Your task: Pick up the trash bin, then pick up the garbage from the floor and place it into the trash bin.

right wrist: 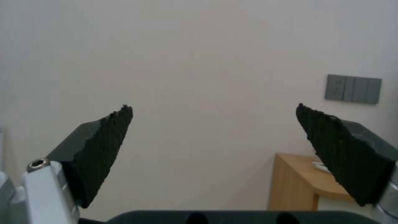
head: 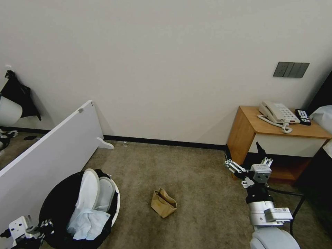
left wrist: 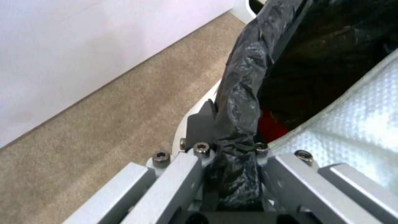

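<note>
Head view: trash bin point(head: 81, 211) low on the left, two slippers point(head: 94, 189) in it; brown paper bag point(head: 163, 203) lies crumpled on the floor point(head: 200, 193), looks light and soft, so pinch its folded top. Left wrist view: left gripper point(left wrist: 234, 155) clamped on the bag-lined rim. Right wrist view: right gripper point(right wrist: 213, 140) empty, jaws wide apart, facing the wall.

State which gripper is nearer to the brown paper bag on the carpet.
The call is close, but probably the right gripper: it hangs open above the carpet to the brown paper bag's right, while the left gripper clamps the trash bin's rim farther off.
</note>
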{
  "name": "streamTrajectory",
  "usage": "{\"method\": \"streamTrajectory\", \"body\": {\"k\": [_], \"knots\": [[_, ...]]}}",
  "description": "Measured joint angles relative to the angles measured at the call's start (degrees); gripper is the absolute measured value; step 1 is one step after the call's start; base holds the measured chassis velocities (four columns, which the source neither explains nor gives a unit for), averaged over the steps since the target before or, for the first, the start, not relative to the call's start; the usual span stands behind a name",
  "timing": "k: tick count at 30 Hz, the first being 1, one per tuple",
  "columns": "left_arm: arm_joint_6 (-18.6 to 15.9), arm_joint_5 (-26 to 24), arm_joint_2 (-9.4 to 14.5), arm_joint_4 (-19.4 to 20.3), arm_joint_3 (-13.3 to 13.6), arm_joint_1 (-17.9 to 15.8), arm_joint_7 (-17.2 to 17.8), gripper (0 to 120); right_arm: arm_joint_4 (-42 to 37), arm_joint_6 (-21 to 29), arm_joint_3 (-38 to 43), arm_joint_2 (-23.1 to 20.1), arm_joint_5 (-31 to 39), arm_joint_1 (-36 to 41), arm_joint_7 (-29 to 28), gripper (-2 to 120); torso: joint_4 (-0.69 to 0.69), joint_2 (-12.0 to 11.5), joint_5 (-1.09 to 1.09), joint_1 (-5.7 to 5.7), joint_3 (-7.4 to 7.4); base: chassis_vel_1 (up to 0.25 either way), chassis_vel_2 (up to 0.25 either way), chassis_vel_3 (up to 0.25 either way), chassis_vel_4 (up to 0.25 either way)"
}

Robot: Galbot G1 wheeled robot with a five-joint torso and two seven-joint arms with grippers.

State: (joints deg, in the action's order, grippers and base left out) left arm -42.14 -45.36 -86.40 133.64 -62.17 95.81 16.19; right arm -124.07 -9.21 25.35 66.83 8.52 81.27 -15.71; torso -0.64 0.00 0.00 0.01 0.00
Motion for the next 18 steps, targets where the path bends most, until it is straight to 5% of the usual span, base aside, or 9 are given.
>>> {"method": "streamTrajectory", "body": {"k": [5, 9, 12, 13, 15, 18], "knots": [[0.00, 0.00, 0.04, -0.13, -0.03, -0.06, -0.01, 2, 0.26, 1.15, -0.87, -1.28, 1.47, -0.93, -0.26, 100, 0.00, 0.00, 0.00, 0.00, 0.00, 0.000, 0.000, 0.000, 0.000], [0.00, -0.07, 0.22, -0.25, -0.09, -0.20, -0.04, 2, -0.55, 7.06, -3.56, -5.88, 7.76, -3.16, -2.16, 100, 0.01, 0.00, 0.00, 0.00, 0.00, 0.000, 0.000, 0.000, 0.000], [0.00, -0.17, 0.41, -0.34, -0.31, -0.28, -0.05, 2, -4.14, 19.96, -8.03, -12.47, 22.52, -7.56, -6.16, 100, 0.01, 0.00, 0.00, 0.00, 0.00, 0.000, 0.000, 0.000, 0.000], [0.00, -0.17, 0.41, -0.34, -0.31, -0.28, -0.05, 2, -4.14, 19.96, -8.03, -12.47, 22.52, -7.56, -6.16, 100, 0.01, 0.00, 0.00, 0.00, 0.00, 0.000, 0.000, 0.000, 0.000], [0.00, -0.14, 0.41, -0.34, -0.28, -0.30, -0.05, 2, -6.16, 29.87, -11.12, -15.84, 35.94, -13.12, -9.35, 100, 0.01, 0.00, 0.00, 0.00, 0.00, 0.000, 0.000, 0.000, 0.000], [0.00, -0.07, 0.41, -0.34, -0.15, -0.30, -0.05, 2, -6.43, 33.93, -12.25, -16.64, 41.55, -15.85, -10.58, 100, 0.02, 0.00, 0.00, 0.00, 0.00, 0.000, 0.000, 0.000, 0.000]]}}
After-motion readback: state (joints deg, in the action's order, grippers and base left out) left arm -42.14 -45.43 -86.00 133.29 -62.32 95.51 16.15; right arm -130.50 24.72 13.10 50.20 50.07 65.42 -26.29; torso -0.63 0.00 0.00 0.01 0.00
